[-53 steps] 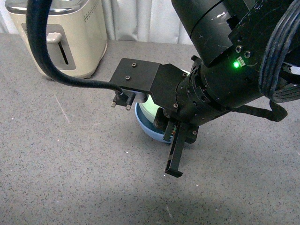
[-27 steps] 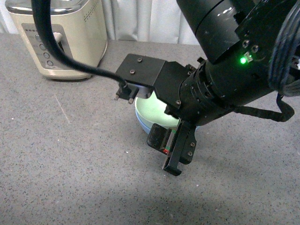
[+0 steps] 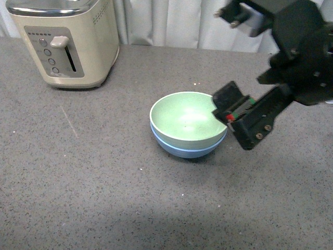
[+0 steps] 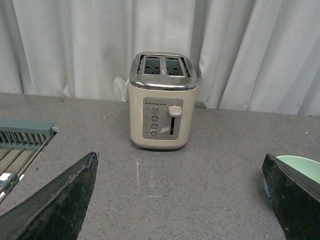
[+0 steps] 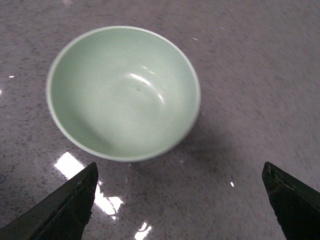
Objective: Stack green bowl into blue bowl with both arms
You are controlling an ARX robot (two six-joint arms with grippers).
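Note:
The pale green bowl (image 3: 186, 117) sits nested upright inside the blue bowl (image 3: 187, 149) at the table's middle; only the blue bowl's lower wall and rim band show. My right arm (image 3: 296, 57) hangs at the bowls' right side, its black finger rail close to the green rim. In the right wrist view the green bowl (image 5: 122, 90) lies beyond my right gripper (image 5: 180, 170), which is open with bare table between its fingers. My left gripper (image 4: 180, 156) is open and empty, with the green bowl's rim (image 4: 300, 167) peeking past one finger. The left arm is out of the front view.
A cream toaster (image 3: 65, 41) stands at the back left, also in the left wrist view as the toaster (image 4: 161, 110). A grey-green dish rack (image 4: 25, 135) shows at that view's edge. White curtains (image 3: 171, 21) close off the back of the grey speckled table (image 3: 78, 182).
The arm that covered the bowls has swung up and away to the right, uncovering the nested bowls. Its cable no longer crosses in front of the toaster.

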